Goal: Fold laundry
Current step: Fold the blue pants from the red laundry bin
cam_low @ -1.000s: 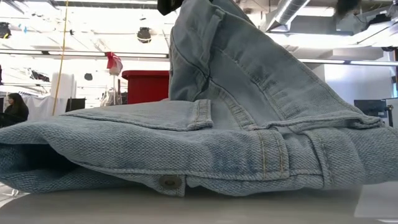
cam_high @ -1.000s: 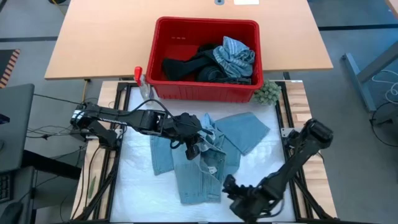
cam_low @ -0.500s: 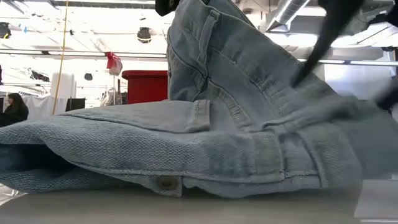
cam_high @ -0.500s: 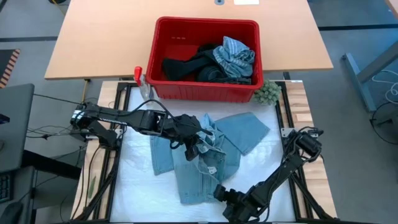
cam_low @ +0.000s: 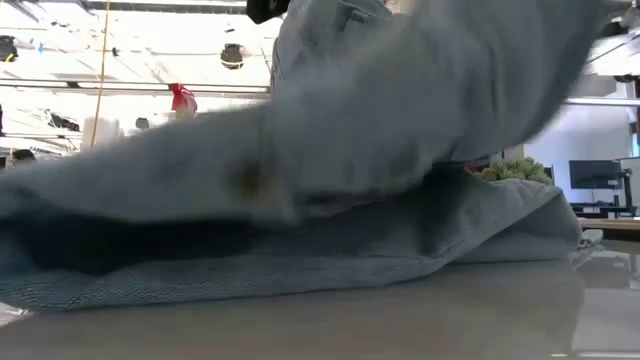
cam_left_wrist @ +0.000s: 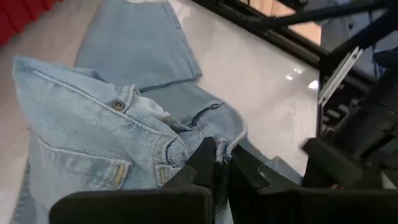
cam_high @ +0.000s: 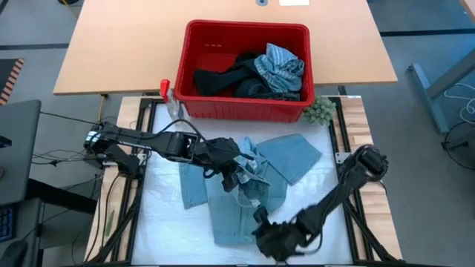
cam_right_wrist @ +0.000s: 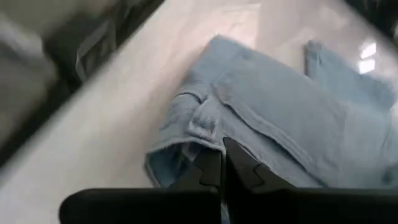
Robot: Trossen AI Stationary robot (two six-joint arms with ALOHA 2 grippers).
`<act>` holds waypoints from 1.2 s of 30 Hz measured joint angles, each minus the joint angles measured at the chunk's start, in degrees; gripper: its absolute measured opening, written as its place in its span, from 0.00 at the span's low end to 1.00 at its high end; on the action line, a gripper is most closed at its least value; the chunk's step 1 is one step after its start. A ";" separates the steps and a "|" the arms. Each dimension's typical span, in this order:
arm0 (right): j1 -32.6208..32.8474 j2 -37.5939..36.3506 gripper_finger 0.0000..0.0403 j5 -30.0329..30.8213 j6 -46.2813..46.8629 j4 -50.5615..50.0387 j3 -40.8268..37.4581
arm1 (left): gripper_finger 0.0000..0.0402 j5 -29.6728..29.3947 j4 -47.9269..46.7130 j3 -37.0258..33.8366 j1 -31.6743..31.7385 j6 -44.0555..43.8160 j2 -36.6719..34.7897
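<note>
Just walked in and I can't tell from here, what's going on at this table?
Two robot arms are folding light blue jeans on the white table. The left gripper is shut on the denim near the middle and holds that part raised. The right gripper is shut on the jeans' near edge. A red basket behind them holds more laundry, with a small green ball beside it.

A light blue denim garment point(cam_low: 330, 150) fills nearly the whole low view, its upper fold raised and smeared by motion above a lower layer lying flat on the pale bench point(cam_low: 400, 320), with a green fuzzy ball point(cam_low: 518, 171) peeking out far right.
</note>
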 joint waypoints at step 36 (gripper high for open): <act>-8.32 -14.07 0.23 28.83 31.44 -2.24 0.00 | 0.00 -20.02 9.21 0.00 -7.76 -8.15 2.91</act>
